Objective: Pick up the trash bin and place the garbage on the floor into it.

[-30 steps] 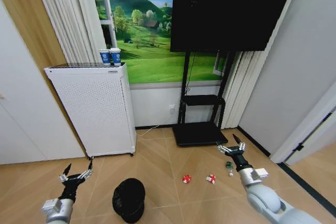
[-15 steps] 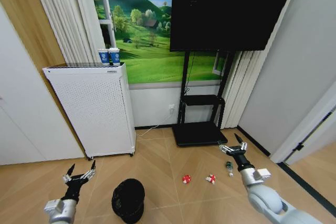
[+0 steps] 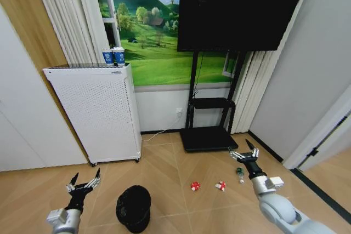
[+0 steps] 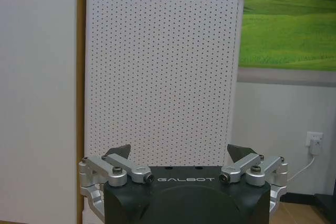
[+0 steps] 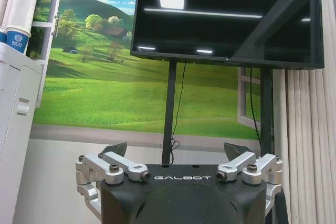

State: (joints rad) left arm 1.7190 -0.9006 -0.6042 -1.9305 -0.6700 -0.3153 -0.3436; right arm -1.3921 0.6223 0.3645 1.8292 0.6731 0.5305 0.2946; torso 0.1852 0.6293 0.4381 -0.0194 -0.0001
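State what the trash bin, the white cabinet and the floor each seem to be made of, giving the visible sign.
Trash bin: probably matte black plastic, dull with no glint. White cabinet: likely painted metal or plastic, with rows of tiny perforations. Floor: wood or wood-look laminate, with herringbone planks and grain.

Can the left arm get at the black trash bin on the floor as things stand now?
Probably yes. The left gripper is open and hangs beside the trash bin, which stands upright on bare floor with nothing between the two. The white cabinet stands farther back, out of the way.
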